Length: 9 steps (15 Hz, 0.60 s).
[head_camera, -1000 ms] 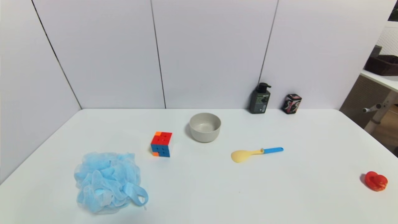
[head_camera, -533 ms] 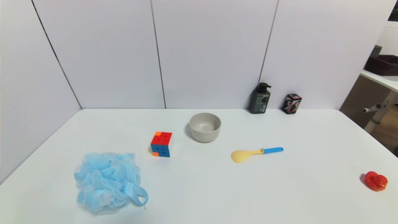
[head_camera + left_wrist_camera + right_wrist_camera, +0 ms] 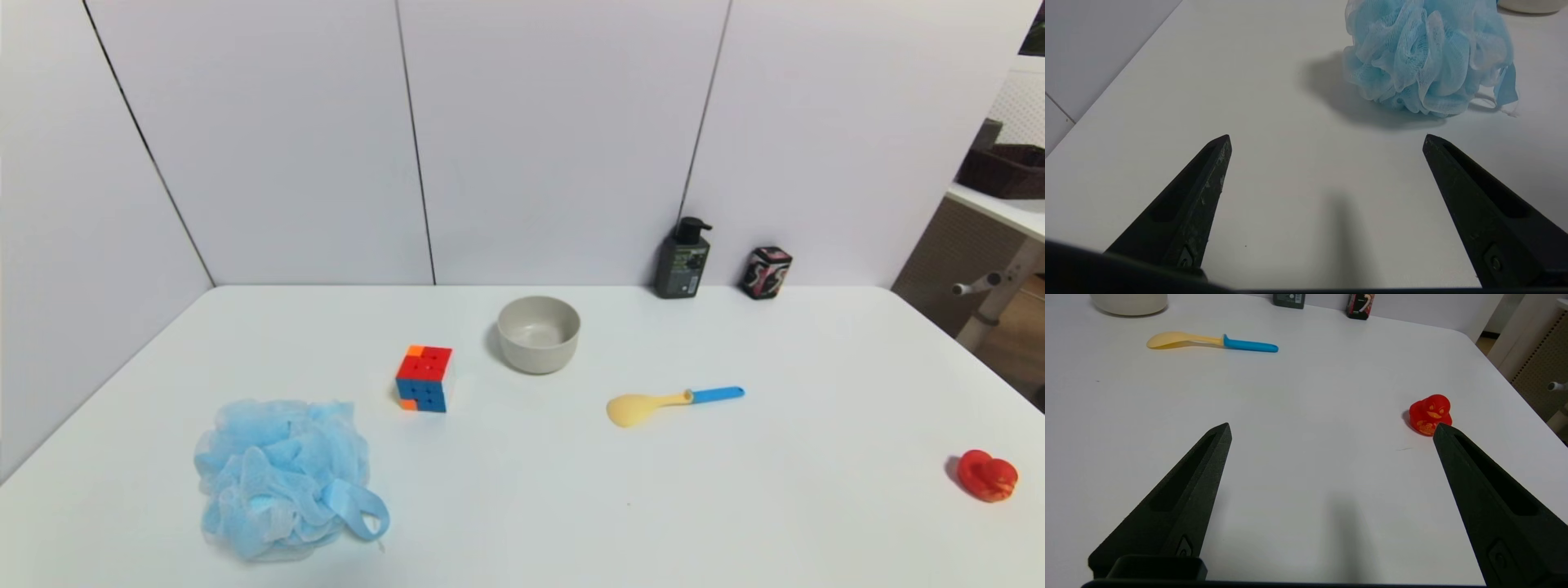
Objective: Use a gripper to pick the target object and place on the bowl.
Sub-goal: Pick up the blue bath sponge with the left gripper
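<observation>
We log the blue mesh bath pouf at the table's near left, well apart from the grey bowl. Our left gripper and right gripper gape wide, holding nothing. No label is readable on the pump bottle.

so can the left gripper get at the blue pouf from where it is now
Probably yes. The left gripper has its jaws spread wide, and the blue pouf sits just ahead on the table with only bare surface between. The puzzle cube stands well beyond it.
</observation>
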Each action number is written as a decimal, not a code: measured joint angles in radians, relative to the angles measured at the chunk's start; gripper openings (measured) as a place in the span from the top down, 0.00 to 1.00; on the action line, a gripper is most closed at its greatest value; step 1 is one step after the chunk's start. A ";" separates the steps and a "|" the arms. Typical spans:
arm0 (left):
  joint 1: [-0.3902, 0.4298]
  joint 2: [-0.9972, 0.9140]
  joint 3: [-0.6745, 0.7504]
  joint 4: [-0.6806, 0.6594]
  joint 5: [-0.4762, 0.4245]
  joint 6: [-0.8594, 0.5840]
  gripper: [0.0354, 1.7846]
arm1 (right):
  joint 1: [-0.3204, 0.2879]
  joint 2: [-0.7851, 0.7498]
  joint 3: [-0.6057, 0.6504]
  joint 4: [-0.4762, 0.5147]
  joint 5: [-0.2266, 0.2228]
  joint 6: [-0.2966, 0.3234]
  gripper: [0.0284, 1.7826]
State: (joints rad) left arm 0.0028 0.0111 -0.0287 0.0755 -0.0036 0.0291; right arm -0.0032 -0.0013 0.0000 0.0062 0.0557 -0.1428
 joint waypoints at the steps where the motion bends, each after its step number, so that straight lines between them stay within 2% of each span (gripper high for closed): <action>1: 0.000 0.005 -0.035 0.030 -0.001 0.008 0.06 | 0.000 0.000 0.000 0.000 0.000 0.000 0.04; 5: 0.000 0.151 -0.248 0.115 -0.003 0.083 0.06 | 0.000 0.000 0.000 0.000 0.000 0.000 0.04; 9: -0.015 0.457 -0.534 0.195 -0.014 0.183 0.06 | 0.000 0.000 0.000 0.000 0.000 0.000 0.04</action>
State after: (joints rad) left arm -0.0119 0.4685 -0.5628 0.2702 -0.0172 0.2121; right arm -0.0032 -0.0013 0.0000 0.0062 0.0557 -0.1428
